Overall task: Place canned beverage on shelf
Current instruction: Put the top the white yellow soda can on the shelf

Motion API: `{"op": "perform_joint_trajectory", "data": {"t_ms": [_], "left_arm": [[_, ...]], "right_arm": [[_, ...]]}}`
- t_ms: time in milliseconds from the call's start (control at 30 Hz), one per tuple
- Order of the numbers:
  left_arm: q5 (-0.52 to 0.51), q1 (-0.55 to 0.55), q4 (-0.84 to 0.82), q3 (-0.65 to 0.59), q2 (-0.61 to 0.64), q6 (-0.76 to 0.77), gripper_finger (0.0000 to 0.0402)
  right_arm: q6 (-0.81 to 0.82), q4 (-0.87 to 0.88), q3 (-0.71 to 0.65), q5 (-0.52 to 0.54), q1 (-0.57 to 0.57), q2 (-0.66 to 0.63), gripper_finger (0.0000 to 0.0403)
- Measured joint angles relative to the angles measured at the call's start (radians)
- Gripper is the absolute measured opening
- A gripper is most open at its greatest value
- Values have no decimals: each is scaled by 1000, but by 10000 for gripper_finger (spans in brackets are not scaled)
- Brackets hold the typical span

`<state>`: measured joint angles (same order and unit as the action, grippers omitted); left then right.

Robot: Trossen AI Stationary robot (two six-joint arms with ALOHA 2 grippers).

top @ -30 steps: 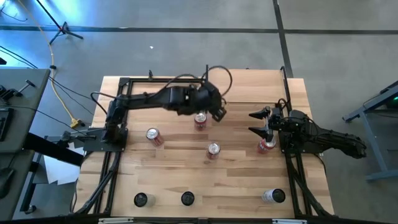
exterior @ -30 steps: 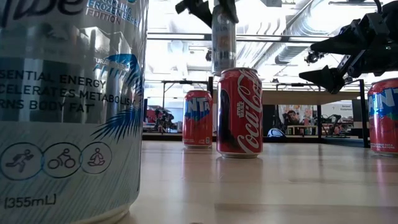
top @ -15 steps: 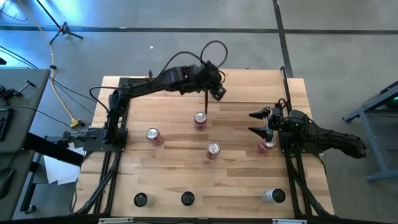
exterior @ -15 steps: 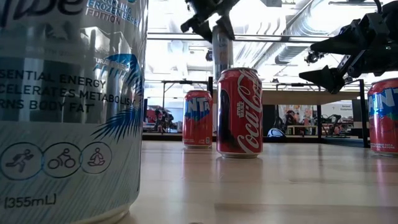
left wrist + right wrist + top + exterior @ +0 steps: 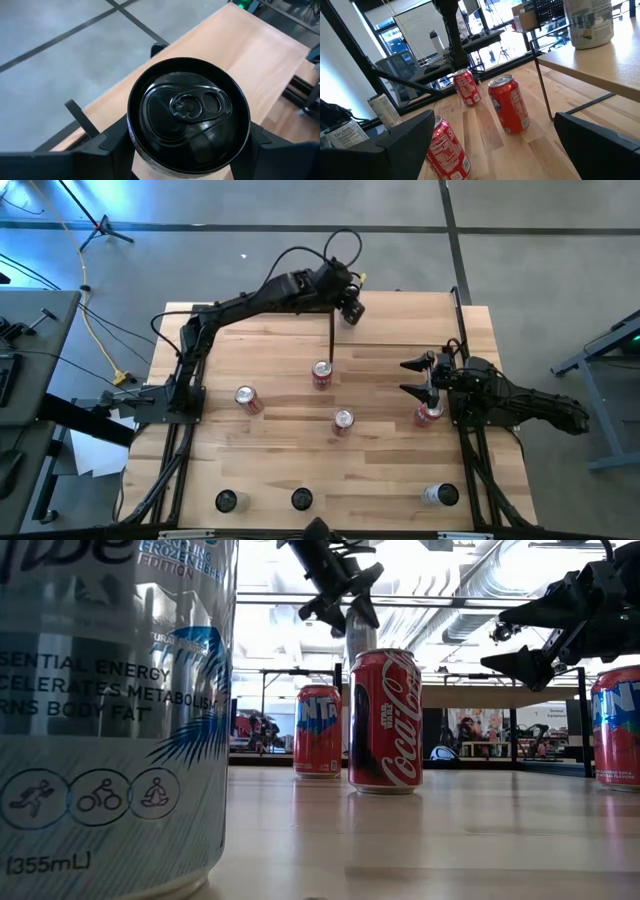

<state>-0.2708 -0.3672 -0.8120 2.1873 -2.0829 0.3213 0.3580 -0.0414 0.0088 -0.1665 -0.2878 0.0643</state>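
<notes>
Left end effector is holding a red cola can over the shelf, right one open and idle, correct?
Not red cola: the left end effector grips a black-topped silver can over the shelf, per the left wrist and low views. The right end effector is open and idle, yes.

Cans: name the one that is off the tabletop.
The black-topped can clamped in the left gripper above the shelf; the others stand on the tabletop.

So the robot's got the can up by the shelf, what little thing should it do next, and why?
Probably open its fingers and let go. The left gripper is shut on the black-topped can, and in the right wrist view that can already seems to stand on the shelf. The right gripper waits open near a red can.
</notes>
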Motion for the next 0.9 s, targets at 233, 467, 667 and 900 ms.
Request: {"op": "perform_joint_trajectory", "data": {"t_ms": [233,467,667,900], "left_arm": [[3,2,-24,9,-1,6,210],[15,-7,-14,9,-1,-45,210],[31,-24,-5,9,-3,-75,210],[32,-49,16,9,-5,-108,211]], "right_arm": [[67,0,0,0,0,0,399],[87,0,0,0,0,0,399],[87,0,0,0,0,0,399],[87,0,0,0,0,0,399]]}}
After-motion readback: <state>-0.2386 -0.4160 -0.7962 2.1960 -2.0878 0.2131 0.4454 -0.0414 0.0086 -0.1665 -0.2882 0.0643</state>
